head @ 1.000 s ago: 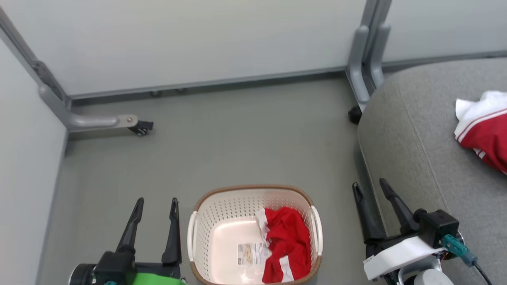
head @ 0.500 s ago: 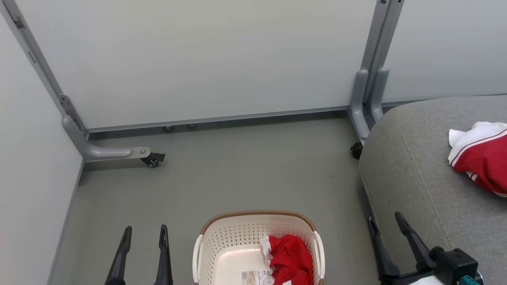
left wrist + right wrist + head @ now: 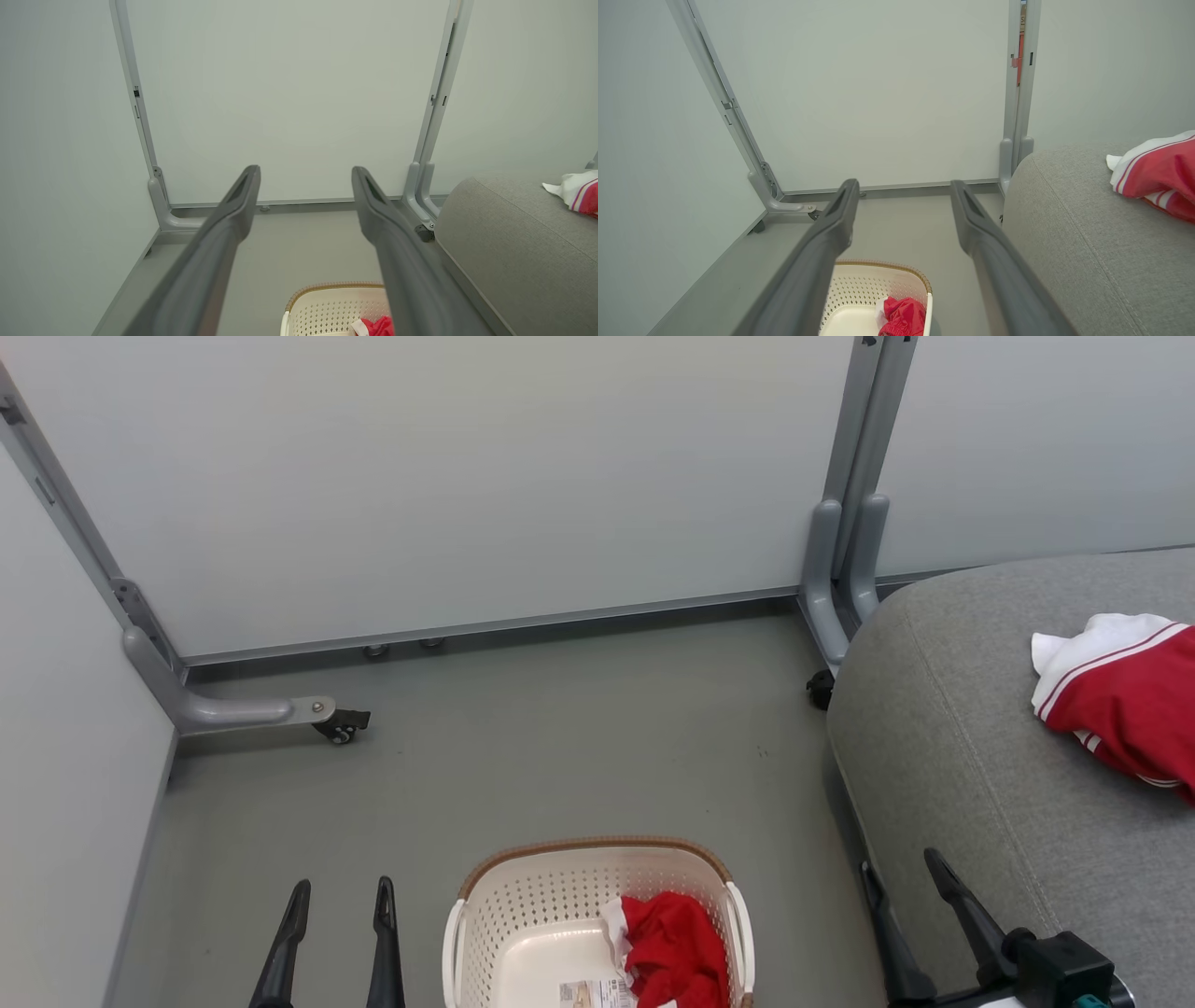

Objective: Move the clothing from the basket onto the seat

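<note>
Clothing lies bunched and red in the basket at 6 o'clock. We see 1 more striped garment on the seat at 3 o'clock. Our left gripper at 7 o'clock and right gripper at 5 o'clock both gape wide, grasping nothing.

You have the basket at the bottom centre of the head view, standing upright. It is cream-white and perforated with a brown rim, and the frame edge cuts off its near part. One crumpled red garment with a white band lies inside, against the right wall; the left half of the bottom is bare. The grey seat occupies the right side, near the basket but apart from it. A second red garment, white-striped and white-lined, lies bunched on the seat at the right edge.
</note>
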Motion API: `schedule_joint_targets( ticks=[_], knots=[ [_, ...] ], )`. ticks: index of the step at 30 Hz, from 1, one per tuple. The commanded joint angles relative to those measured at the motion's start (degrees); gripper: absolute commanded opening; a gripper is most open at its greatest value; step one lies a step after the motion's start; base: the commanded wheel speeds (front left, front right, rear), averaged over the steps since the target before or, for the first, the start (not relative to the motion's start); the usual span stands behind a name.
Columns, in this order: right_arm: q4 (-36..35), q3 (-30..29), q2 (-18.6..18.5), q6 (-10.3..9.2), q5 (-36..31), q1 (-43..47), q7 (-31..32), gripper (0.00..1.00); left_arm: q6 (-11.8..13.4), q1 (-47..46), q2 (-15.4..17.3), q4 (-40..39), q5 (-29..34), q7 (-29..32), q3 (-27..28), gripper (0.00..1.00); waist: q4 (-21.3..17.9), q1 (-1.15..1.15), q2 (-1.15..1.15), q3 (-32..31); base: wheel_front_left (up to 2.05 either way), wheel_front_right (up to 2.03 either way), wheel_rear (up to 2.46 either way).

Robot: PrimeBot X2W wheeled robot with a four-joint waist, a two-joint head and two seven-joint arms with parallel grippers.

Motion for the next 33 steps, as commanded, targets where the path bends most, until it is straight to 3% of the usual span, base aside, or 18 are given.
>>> schedule_joint_targets(
  ticks=[1,24,33],
  knots=[
    [0.2,0.0,-0.2,-0.06,-0.5,0.1,0.0,1.0,0.4,-0.1,0.0,0.0,0.4,0.0,0.3,1.0,-0.1,0.0,0.0,-0.1,0.0,0.0,0.0],
    [0.1,0.3,-0.2,-0.06,-2.8,-0.9,0.0,1.0,-0.1,-1.2,0.0,0.9,0.8,0.0,-1.0,1.0,0.4,0.0,0.0,3.8,0.0,0.0,0.0],
    [-0.8,-0.9,-0.2,-0.06,-2.0,-2.7,0.0,1.0,-2.6,-3.7,0.0,2.3,2.3,0.0,-1.9,1.0,1.5,0.0,0.0,8.8,0.0,0.0,0.0]
  ],
)
